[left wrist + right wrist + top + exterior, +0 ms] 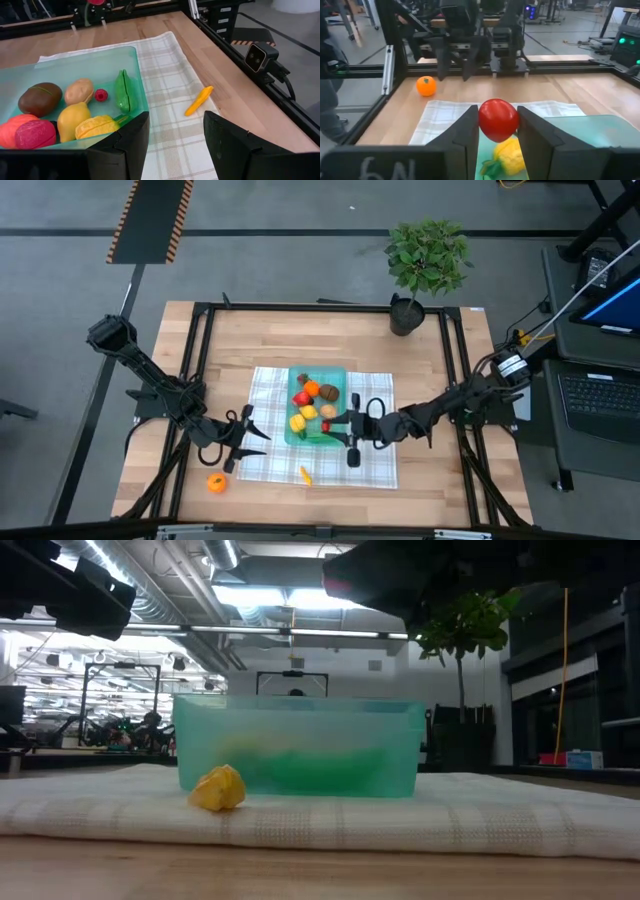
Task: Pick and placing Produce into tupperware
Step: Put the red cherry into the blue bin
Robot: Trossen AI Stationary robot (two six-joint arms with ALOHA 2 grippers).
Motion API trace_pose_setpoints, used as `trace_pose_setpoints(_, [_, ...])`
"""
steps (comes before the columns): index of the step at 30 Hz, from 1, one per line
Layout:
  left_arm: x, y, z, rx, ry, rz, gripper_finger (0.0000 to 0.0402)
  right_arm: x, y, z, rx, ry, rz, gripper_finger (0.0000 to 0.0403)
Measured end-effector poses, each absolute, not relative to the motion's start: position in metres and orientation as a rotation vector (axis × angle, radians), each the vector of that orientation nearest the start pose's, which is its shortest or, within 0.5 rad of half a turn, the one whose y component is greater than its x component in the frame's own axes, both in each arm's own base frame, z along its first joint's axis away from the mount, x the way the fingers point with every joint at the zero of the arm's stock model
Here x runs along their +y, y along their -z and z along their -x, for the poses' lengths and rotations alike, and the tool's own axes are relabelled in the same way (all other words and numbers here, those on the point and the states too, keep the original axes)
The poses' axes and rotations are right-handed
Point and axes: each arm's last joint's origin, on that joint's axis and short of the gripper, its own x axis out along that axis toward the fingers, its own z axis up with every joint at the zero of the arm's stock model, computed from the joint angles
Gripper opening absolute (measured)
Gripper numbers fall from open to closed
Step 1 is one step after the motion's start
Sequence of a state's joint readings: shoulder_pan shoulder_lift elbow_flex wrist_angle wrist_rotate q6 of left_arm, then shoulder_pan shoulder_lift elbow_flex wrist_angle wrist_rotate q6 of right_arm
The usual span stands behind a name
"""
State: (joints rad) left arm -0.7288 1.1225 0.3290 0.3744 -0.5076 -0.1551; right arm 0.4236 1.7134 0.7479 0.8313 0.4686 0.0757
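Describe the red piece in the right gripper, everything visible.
The red piece is a small, round, smooth toy fruit of glossy plastic look, plain red, no stem or markings visible. It sits clamped between the two dark fingers of the right gripper, which touch its two sides. It hangs above the near edge of the teal container, to the right of the yellow pieces inside. In the high view it shows as a red spot at the gripper's tip.

Grey floor (300, 220) all round the wooden table (230, 340), with a black-and-orange hazard strip (150, 220) on it. A potted plant (428, 258) stands at the table's far edge. Overhead, ducts (190, 580) and bright strip lights (270, 598); a laptop (598, 395) sits off to one side.
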Motion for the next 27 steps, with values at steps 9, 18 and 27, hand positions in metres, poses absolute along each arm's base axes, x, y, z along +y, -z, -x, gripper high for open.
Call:
trace_pose_setpoints(9, [-0.126, -0.171, -0.162, 0.357, 0.190, -0.090, 0.0179, 0.097, -0.178, -0.325, 0.188, 0.059, -0.120, 0.0114])
trace_pose_setpoints(18, [-0.126, -0.171, -0.162, 0.357, 0.190, -0.090, 0.0179, 0.074, -0.170, -0.329, 0.313, 0.009, -0.188, 0.0114])
trace_pose_setpoints(27, [-0.126, -0.171, -0.162, 0.358, 0.190, -0.091, 0.0179, 0.076, -0.187, -0.344, 0.648, 0.046, -0.129, 0.0114])
